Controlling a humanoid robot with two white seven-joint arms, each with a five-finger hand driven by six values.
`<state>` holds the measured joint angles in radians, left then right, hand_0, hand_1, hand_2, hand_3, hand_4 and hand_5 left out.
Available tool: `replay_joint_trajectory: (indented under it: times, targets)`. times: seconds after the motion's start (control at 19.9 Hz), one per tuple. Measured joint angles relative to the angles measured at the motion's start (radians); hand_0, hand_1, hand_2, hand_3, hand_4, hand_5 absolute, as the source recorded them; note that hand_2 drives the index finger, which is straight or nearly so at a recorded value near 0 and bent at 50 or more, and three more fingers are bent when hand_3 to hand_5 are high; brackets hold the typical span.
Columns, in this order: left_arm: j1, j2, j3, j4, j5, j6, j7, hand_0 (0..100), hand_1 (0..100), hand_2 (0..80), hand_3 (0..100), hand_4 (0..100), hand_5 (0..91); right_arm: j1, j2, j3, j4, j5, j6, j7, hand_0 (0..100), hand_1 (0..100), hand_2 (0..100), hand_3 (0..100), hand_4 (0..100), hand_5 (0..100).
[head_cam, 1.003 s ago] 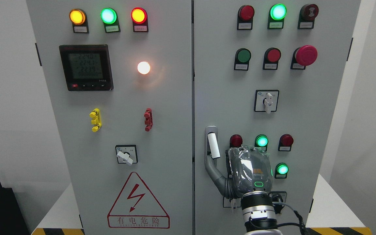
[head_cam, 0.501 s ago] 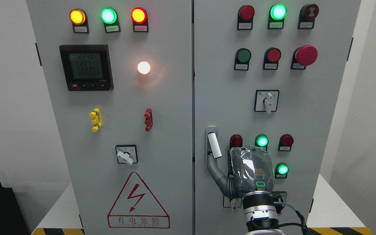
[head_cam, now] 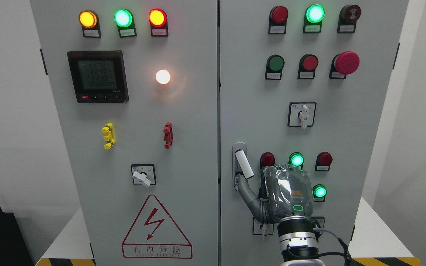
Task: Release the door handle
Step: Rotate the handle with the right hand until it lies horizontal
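Observation:
The door handle [head_cam: 244, 165] sits at the left edge of the cabinet's right door [head_cam: 250, 92]. It is a white lever on a grey plate, and its lower end is swung out to the right. My right hand [head_cam: 288, 192] comes up from the bottom edge, wrapped in clear film, with its back towards me. It is just right of the handle, in front of the lower lamps. Its grey thumb [head_cam: 250, 197] stretches up and left, and the tip touches the lever's lower end. Nothing is clasped in the hand. My left arm does not show.
The closed left door [head_cam: 142, 111] carries a meter [head_cam: 97, 76], lit lamps, a rotary switch [head_cam: 142, 175] and a red warning triangle. On the right door are push buttons, a red mushroom stop [head_cam: 346, 62], a selector switch [head_cam: 301, 114] and green lamps [head_cam: 296, 160] close to my hand.
My right hand has slid a little right. The lever's lower end has swung further right with the thumb.

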<state>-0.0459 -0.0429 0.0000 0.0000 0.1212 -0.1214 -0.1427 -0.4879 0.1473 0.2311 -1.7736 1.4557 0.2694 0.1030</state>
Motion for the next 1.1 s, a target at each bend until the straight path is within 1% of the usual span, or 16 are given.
replay_joint_trajectory:
  times: [1.1]
  targets:
    - [0.0,0.0,0.0,0.0,0.0,0.0,0.0,12,39,0.0,0,0,0.0,-0.006,-0.005,-0.029,-0.009,0.0,-0.004,0.001,48,10,99,100,98,93]
